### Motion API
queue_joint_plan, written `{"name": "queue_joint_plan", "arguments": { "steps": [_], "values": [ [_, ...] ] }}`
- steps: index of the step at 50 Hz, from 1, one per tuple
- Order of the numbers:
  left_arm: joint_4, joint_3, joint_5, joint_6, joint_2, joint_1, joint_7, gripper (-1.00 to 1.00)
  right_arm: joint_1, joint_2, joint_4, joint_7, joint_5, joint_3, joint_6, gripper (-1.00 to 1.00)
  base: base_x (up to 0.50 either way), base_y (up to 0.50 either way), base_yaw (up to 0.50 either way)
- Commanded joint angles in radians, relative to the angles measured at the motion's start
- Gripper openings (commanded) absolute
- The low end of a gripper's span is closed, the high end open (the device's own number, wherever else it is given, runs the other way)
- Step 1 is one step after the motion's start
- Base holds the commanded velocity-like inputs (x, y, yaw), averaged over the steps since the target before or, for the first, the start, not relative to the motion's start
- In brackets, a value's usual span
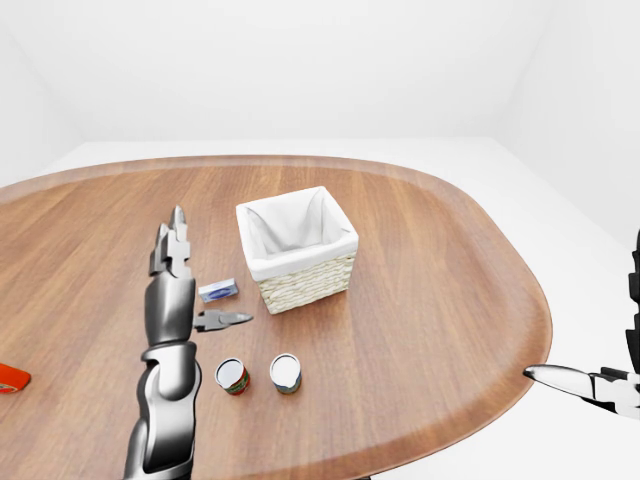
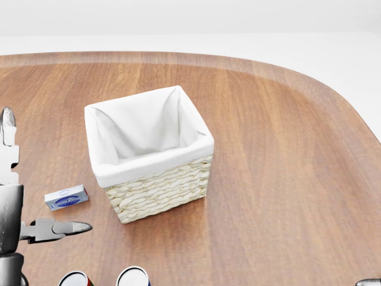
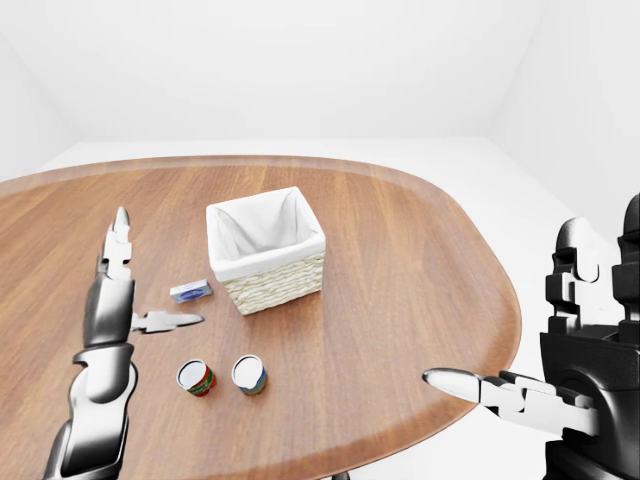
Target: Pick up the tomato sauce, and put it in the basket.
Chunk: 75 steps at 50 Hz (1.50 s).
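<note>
I see the small red-labelled tomato sauce can (image 1: 232,377) standing upright on the oval brown wooden table (image 1: 430,270), near its bottom edge in the left-eye view, with a second small can with a blue-and-green label (image 1: 285,373) just beside it on the right, the two apart; in the head view only their white tops peep in at the bottom edge, so I lean on the eye views for them; the square pale wicker basket with a white cloth lining (image 2: 149,152) sits toward the middle of the table, above the cans in every view; a small flat blue-and-white box (image 2: 66,198) lies just left of the basket's lower left corner; my left hand (image 1: 185,290) is raised over the table to the left of the box, released, with two fingers pointing up and the thumb stuck out sideways toward the basket, gripping nothing; it stands above the sauce can in the left-eye view and apart from it; my right hand (image 3: 545,385) shows best in the right-eye view, beyond the table's right edge, spread wide and empty, one finger stretched toward the table rim; the left-eye view catches only its fingertip; that view alone shows a small red object (image 1: 12,377) at the table's left edge, cut off by the frame.
</note>
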Motion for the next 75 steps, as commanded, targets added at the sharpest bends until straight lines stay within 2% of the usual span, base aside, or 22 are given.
{"name": "queue_joint_plan", "arguments": {
  "steps": [1,4,5,8,10,13,14,24,32,44,53,55,58,62,64,68,75],
  "values": [
    [0.127,-0.053,0.232,-0.032,-0.014,0.038,-0.036,1.0,0.002,-0.006,0.0,-0.004,0.003,-0.001,0.0,1.0,0.0,0.0,0.0],
    [0.162,-0.054,0.272,-0.032,-0.013,0.038,-0.033,1.0,0.004,-0.006,0.0,-0.004,0.002,0.0,0.0,1.0,0.0,0.0,0.0],
    [0.217,-0.07,0.31,-0.032,0.0,0.043,-0.057,1.0,0.0,-0.005,0.0,-0.004,0.001,0.001,0.0,1.0,0.0,0.0,0.0],
    [0.262,-0.092,0.32,-0.032,-0.002,0.067,-0.096,1.0,-0.002,0.001,0.0,-0.001,-0.003,0.004,0.0,1.0,0.0,0.0,0.0],
    [0.304,-0.124,0.384,-0.032,0.013,0.09,-0.075,1.0,-0.001,0.002,0.0,0.001,-0.002,0.003,0.0,1.0,0.0,0.0,0.0],
    [0.31,-0.116,0.415,-0.032,0.014,0.09,-0.071,1.0,0.001,0.006,0.0,0.005,-0.003,0.001,0.0,1.0,0.0,0.0,0.0],
    [0.308,-0.111,0.395,-0.032,0.009,0.094,-0.097,1.0,-0.002,0.006,0.0,0.004,-0.003,0.002,0.0,1.0,0.0,0.0,0.0],
    [0.358,-0.14,0.481,-0.032,0.025,0.136,-0.102,1.0,-0.004,0.015,0.0,0.011,-0.005,0.0,0.0,1.0,0.0,0.0,0.0],
    [0.379,-0.144,0.498,-0.032,0.024,0.151,-0.113,1.0,-0.009,0.026,0.0,0.019,-0.011,0.004,0.0,1.0,0.0,0.0,0.0],
    [0.504,-0.166,0.601,-0.032,0.048,0.138,-0.058,1.0,-0.009,0.023,0.0,0.015,-0.012,0.006,0.0,1.0,0.0,0.0,0.0],
    [0.541,-0.174,0.615,-0.032,0.054,0.127,-0.042,1.0,-0.006,0.023,0.0,0.014,-0.015,0.009,0.0,1.0,0.0,0.0,0.0],
    [0.538,-0.173,0.603,-0.032,0.051,0.133,-0.064,1.0,-0.01,0.025,0.0,0.015,-0.017,0.01,0.0,1.0,0.0,0.0,0.0],
    [0.576,-0.175,0.618,-0.032,0.054,0.118,-0.045,1.0,-0.014,0.019,0.0,0.01,-0.017,0.012,0.0,1.0,0.0,0.0,0.0],
    [0.644,-0.183,0.662,-0.032,0.067,0.08,0.018,1.0,-0.009,0.014,0.0,0.009,-0.008,0.004,0.0,1.0,0.0,0.0,0.0],
    [0.645,-0.185,0.653,-0.032,0.064,0.082,0.007,1.0,-0.013,0.012,0.0,0.006,-0.008,0.005,0.0,1.0,0.0,0.0,0.0],
    [0.733,-0.185,0.687,-0.032,0.071,0.036,0.062,1.0,-0.019,0.016,0.0,0.011,-0.007,0.004,0.0,1.0,0.0,0.0,0.0],
    [0.776,-0.189,0.679,-0.032,0.082,0.009,0.085,1.0,-0.017,0.007,0.0,0.004,-0.003,0.002,0.0,1.0,0.0,0.0,0.0]
  ]
}}
